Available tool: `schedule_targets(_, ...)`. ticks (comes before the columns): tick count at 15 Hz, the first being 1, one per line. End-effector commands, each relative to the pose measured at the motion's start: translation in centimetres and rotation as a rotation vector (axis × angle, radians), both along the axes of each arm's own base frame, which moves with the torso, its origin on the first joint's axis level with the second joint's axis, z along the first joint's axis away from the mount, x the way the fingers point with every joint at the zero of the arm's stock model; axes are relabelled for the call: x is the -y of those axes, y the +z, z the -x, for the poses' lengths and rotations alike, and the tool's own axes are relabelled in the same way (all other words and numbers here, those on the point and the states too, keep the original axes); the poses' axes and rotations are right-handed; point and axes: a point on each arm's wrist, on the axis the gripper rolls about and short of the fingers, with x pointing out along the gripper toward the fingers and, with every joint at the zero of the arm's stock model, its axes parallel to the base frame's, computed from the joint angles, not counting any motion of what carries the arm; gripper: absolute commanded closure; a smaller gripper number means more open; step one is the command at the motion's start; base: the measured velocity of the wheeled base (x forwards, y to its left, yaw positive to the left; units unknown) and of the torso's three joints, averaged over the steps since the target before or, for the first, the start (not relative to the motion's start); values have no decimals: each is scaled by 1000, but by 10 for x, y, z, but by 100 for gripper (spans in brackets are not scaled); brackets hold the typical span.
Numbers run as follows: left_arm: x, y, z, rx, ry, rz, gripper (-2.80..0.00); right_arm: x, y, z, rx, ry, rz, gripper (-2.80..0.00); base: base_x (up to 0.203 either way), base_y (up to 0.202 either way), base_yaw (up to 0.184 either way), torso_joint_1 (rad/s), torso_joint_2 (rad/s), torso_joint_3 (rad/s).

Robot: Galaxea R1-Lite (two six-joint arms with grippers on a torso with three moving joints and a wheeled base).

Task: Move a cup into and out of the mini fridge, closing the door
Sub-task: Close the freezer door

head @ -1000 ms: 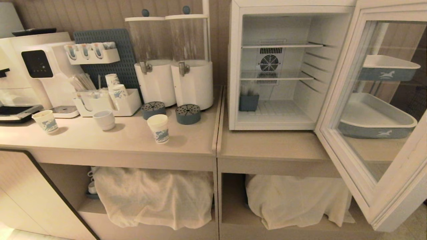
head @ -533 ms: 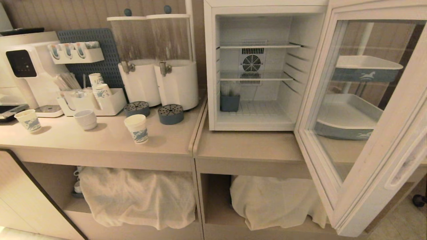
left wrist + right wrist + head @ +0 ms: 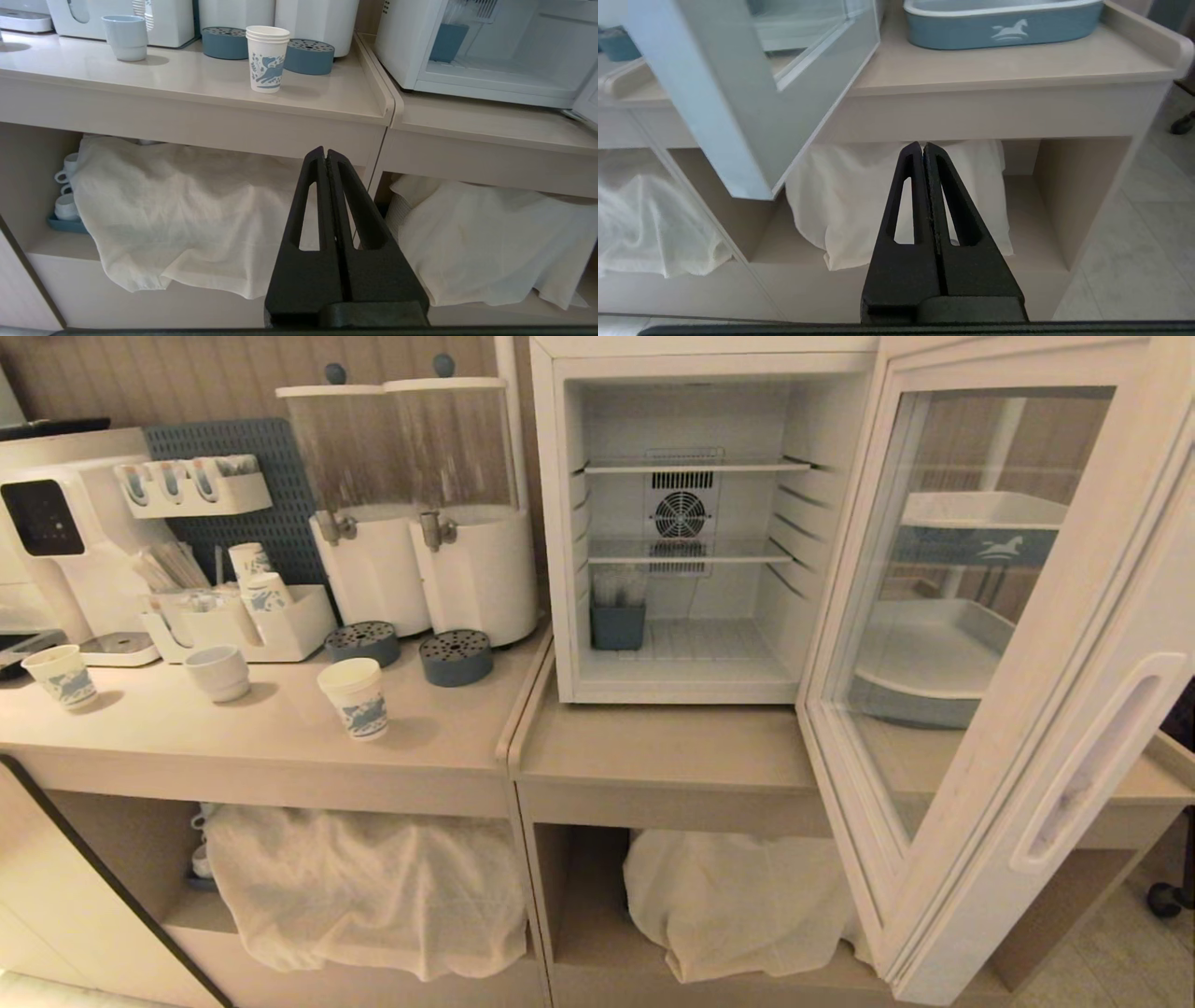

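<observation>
Cup: cup (image 3: 355,697) stands upright on the left counter (image 3: 280,737), blue print facing out, well apart from the mini fridge (image 3: 681,523); the left wrist view shows its stacked, layered rims (image 3: 267,32), which the head view does not resolve.
Fridge: sits on the right counter section, interior lit, wire shelves bare, rear fan (image 3: 680,513) visible; a small blue bin (image 3: 617,625) sits in its lower left corner.
Door: door (image 3: 990,653) hangs wide open, swung out toward the robot's right; the glass shows blue-and-white trays behind it.
Left gripper: left gripper (image 3: 325,154) shows only in its own wrist view, fingers pressed together and holding nothing, low in front of the cloth-covered shelf (image 3: 187,214) under the counter.
Right gripper: right gripper (image 3: 922,148) likewise closed and empty, seen only from its wrist camera, below the door's lower corner.
Head view only: neither arm appears; a shorter printed cup (image 3: 60,676) and a white mug (image 3: 217,672) sit further left.
Right wrist only: a blue tray with a horse mark (image 3: 1004,21) rests on the counter beyond the door.
</observation>
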Motion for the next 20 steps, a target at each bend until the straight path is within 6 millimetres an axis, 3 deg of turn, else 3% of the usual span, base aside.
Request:
schedule_targets(1,0,-11,-3,-36,-1,1,0,0,0,0,4,0,-1,0,0,0,0,0,0,0)
schedule_targets(3,0,-11,-3,-36,-1,1,0,0,22,7,72,6,-13,0,0,0,0,0,0,0)
schedule_targets(7,0,-11,-3,-36,-1,1,0,0,110,57,236,27,-35,0,0,0,0,0,0,0)
schedule_targets(8,0,-11,-3,-36,-1,1,0,0,129,57,223,26,-63,0,0,0,0,0,0,0)
schedule_targets(10,0,-11,-3,-35,-1,3,0,5,169,37,144,78,-118,0,0,0,0,0,0,0)
schedule_targets(14,0,-11,-3,-36,-1,3,0,26,189,16,28,487,-182,0,0,0,0,0,0,0)
schedule_targets(16,0,-11,-3,-36,-1,3,0,16,195,-8,-66,605,-145,0,0,0,0,0,0,0)
schedule_targets(20,0,-11,-3,-36,-1,1,0,-4,233,-33,-14,560,-119,0,0,0,0,0,0,0)
